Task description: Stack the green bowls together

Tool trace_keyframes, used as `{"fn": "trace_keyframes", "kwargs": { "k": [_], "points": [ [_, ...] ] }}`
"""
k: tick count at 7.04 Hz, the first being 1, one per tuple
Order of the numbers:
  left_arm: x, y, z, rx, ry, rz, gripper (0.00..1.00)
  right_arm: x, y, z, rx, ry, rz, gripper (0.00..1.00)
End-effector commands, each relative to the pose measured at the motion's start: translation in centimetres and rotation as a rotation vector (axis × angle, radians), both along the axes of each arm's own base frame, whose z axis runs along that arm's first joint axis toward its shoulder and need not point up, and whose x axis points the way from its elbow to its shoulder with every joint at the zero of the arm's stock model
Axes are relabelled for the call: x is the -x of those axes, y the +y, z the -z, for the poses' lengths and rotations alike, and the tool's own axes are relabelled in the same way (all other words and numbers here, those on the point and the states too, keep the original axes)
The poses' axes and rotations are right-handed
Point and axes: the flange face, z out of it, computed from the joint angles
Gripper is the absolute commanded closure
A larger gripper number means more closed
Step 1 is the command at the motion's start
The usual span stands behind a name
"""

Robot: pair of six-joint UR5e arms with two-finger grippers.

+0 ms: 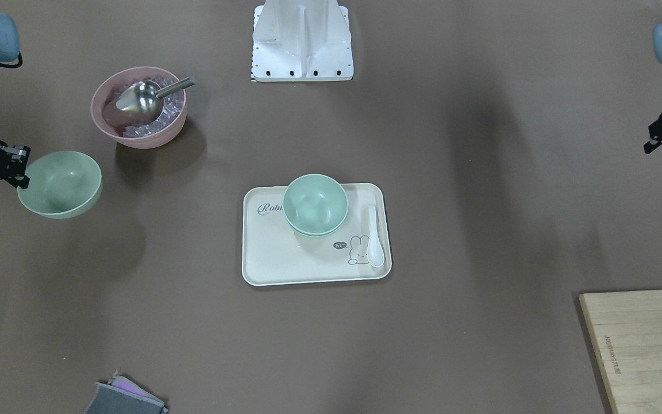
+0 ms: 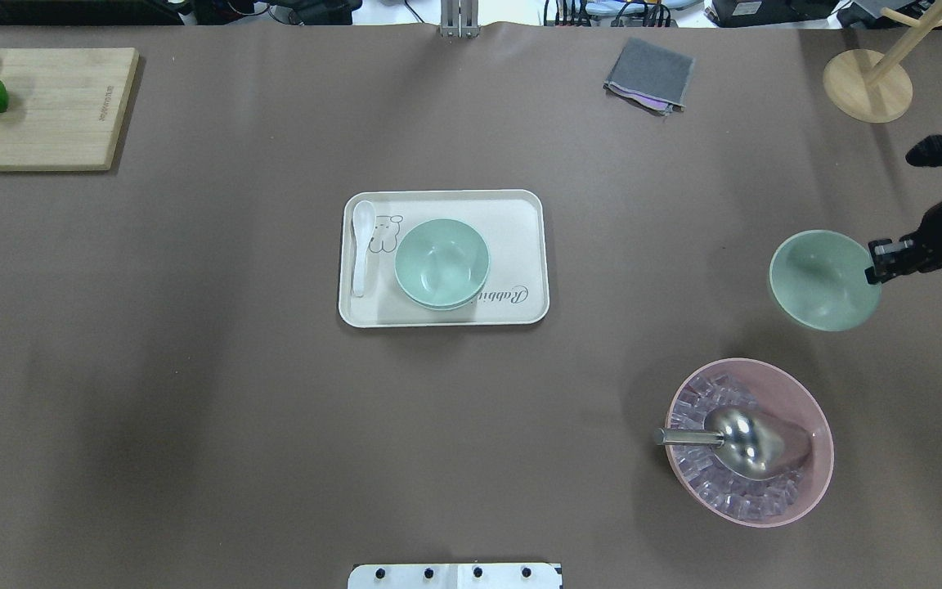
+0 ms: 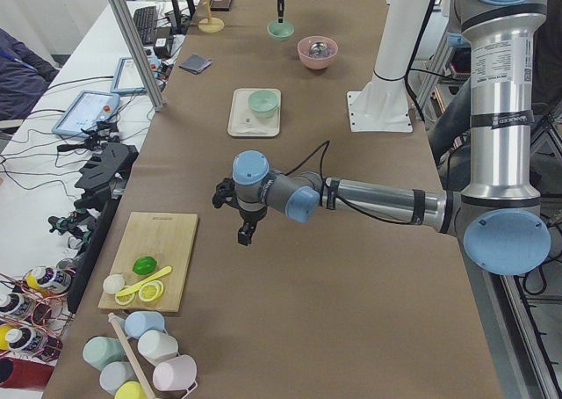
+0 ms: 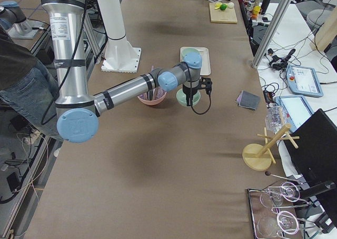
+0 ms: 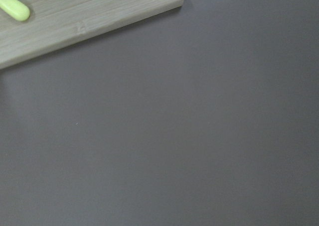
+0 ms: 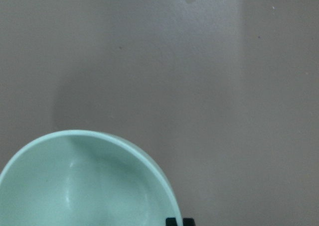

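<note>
1. The right gripper [image 1: 20, 168] is closed on the rim of the lone green bowl [image 1: 61, 184], pinching the wall on the side nearest the arm; in the right wrist view a black fingertip [image 6: 174, 221] shows at that rim
2. The lone green bowl [image 2: 824, 280] is mouth up and slightly tilted, and it seems to be lifted off the table [image 2: 193, 368], since its soft shadow lies apart from it
3. It hangs on the robot's right side, near the pink bowl [image 2: 816, 413] and well apart from the tray [image 2: 520, 214]
4. The nested green bowls [image 2: 441, 263], two of them one inside the other, stand upright on the tray near the middle of the table
5. A white spoon [image 2: 361, 245] lies on the tray just beside the nested green bowls, next to a printed rabbit
6. The pink bowl holds clear ice cubes and a metal scoop [image 2: 745, 442], whose handle sticks out over the rim
7. The left gripper [image 3: 246, 235] hangs above bare table near the cutting board [image 3: 158, 250] and holds nothing; its fingers are wide open
8. A folded grey cloth [image 2: 651, 74] lies at the far edge of the table
</note>
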Motion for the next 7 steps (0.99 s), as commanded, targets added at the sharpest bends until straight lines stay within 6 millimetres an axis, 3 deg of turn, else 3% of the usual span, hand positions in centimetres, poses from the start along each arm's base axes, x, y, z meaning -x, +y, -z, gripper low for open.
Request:
{"fn": "trace_keyframes", "kwargs": {
  "k": [1, 2, 3, 5, 7],
  "points": [
    [8.5, 2.8, -4.4, -0.006, -0.04, -0.004, 0.02, 3.5, -3.8, 12.4, 0.052, -0.006, -0.01, 1.0],
    [12.9, 4.0, -5.3, 0.03, -0.051, -0.005, 0.02, 7.1, -2.8, 15.3, 0.104, -0.024, -0.042, 1.0],
    [14.6, 4.8, -5.6, 0.066, -0.047, 0.014, 0.02, 10.7, -1.5, 18.3, 0.142, -0.045, -0.061, 1.0],
    [14.6, 5.8, -6.0, 0.075, -0.051, 0.016, 0.02, 18.3, 0.2, 21.9, 0.15, -0.016, -0.068, 1.0],
    [14.8, 5.9, -6.2, 0.079, -0.064, 0.017, 0.02, 26.6, -0.7, 27.1, 0.22, -0.022, -0.144, 1.0]
  ]
}}
